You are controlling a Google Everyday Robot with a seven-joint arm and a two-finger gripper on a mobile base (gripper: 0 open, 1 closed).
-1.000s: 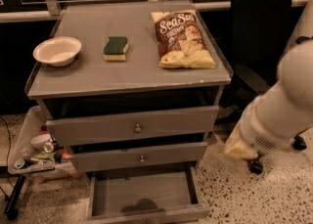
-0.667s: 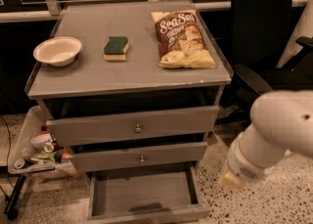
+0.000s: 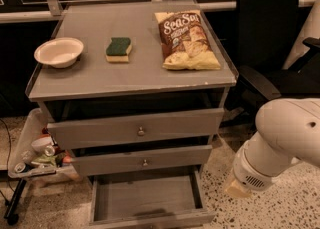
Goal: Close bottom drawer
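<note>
The bottom drawer (image 3: 145,199) of the grey cabinet (image 3: 130,80) is pulled out wide, and its shallow grey tray is empty. Its front panel (image 3: 150,220) lies along the lower edge of the view; its knob does not show. The middle drawer (image 3: 144,160) and the top drawer (image 3: 137,128) stick out a little. My white arm (image 3: 280,143) hangs to the right of the cabinet, and its lower end (image 3: 239,187) sits just right of the open drawer's side. My gripper itself is in view.
On the cabinet top lie a white bowl (image 3: 58,51), a green-and-yellow sponge (image 3: 118,49) and a chip bag (image 3: 186,39). A black office chair (image 3: 270,43) stands at the right. A low cart with cups and clutter (image 3: 35,155) stands at the left. The floor is speckled.
My arm has swung lower and to the left, toward the right side of the open bottom drawer. The drawers have not moved.
</note>
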